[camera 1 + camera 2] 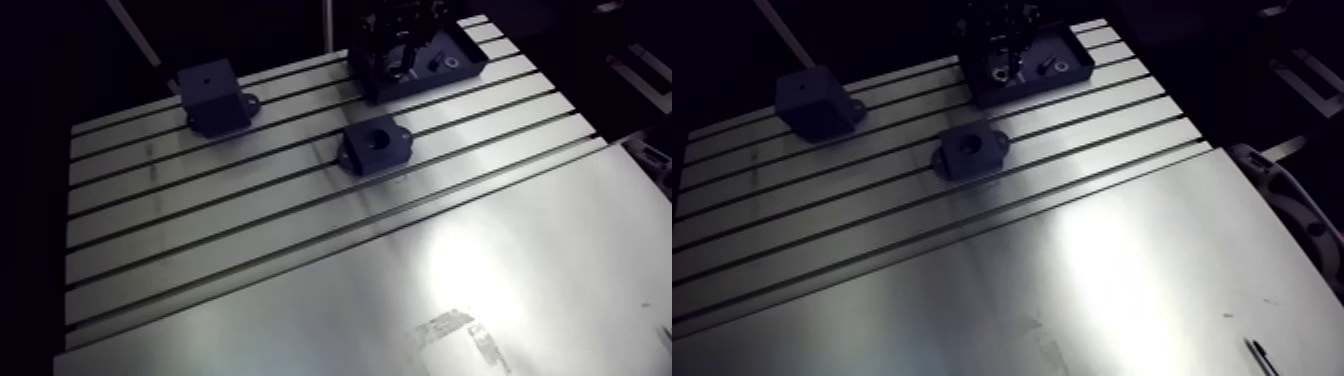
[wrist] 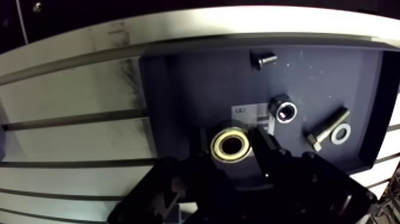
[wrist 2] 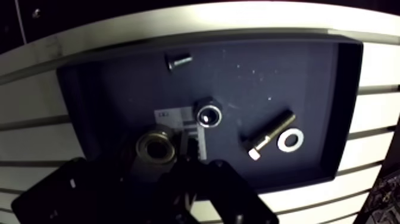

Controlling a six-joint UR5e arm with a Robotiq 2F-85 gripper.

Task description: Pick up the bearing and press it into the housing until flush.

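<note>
Brass-ringed bearing (image 2: 232, 145) sat between the fingers of the open claw (image 2: 233, 149), inside the dark tray (image 2: 178, 89); nut (image 2: 284, 111) at its two o'clock.

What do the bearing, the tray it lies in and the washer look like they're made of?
Bearing: metal, it seems; a shiny brass-yellow ring around a dark bore. Tray: probably plastic; dark blue-grey and matte, with no glints even under the light. Washer: bright silvery metal, likely steel, reflecting the light strongly.
</note>
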